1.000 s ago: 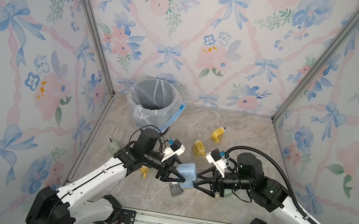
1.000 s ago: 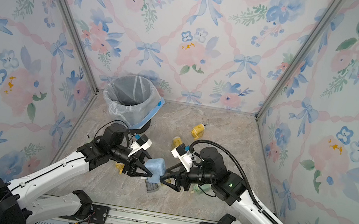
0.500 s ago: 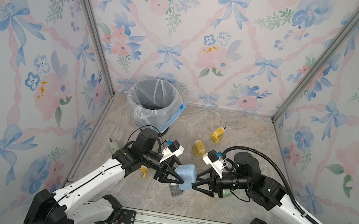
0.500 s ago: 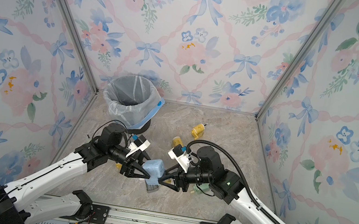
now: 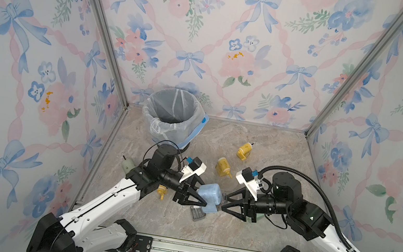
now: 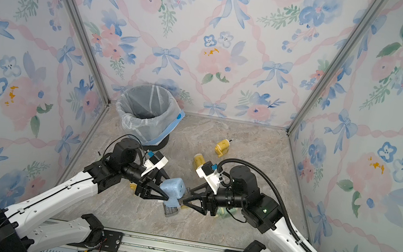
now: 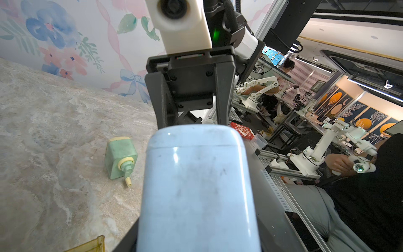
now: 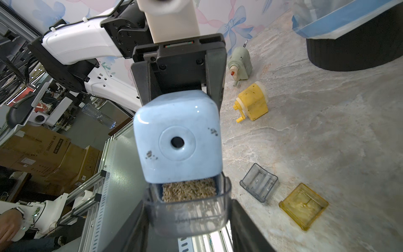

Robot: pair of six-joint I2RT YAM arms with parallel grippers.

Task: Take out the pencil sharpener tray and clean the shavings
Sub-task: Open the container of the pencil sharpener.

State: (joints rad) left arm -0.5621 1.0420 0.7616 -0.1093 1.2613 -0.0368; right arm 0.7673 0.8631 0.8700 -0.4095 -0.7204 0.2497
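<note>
Two robot arms meet over the front of a marble-patterned tabletop (image 5: pixel 232 233), sharing one blue pencil sharpener (image 5: pixel 210 192) between them. The left gripper (image 5: pixel 204 195) is clamped on the sharpener's body, its black fingers pressing opposite sides. It holds the sharpener lifted off the surface, with the pencil hole facing the right arm. The right gripper (image 5: pixel 223 203) comes in from the opposite side. In the right wrist view its fingers (image 8: pixel 244 229) flank and pinch the clear grey tray (image 8: pixel 187 215), which juts partway out of the slot at the foot of the sharpener. Brown shavings (image 8: pixel 188 192) pack the tray to the brim.

Other sharpener parts lie scattered around the pair. A loose grey tray (image 5: pixel 197 213) rests on the tabletop below the held sharpener, with a loose yellow tray (image 8: pixel 303 206) just beside it. A yellow sharpener (image 5: pixel 161 191) is partly hidden under the left arm. A pale green sharpener (image 5: pixel 128 164) sits near the left wall, and a second green sharpener (image 7: pixel 121 157) lies close to the right arm. Farther back stand a yellow crank sharpener (image 5: pixel 223 167) and, behind it, another yellow unit (image 5: pixel 244 151). A plastic-lined trash bin (image 5: pixel 173 116) stands in the back left corner, well apart from the tray.
</note>
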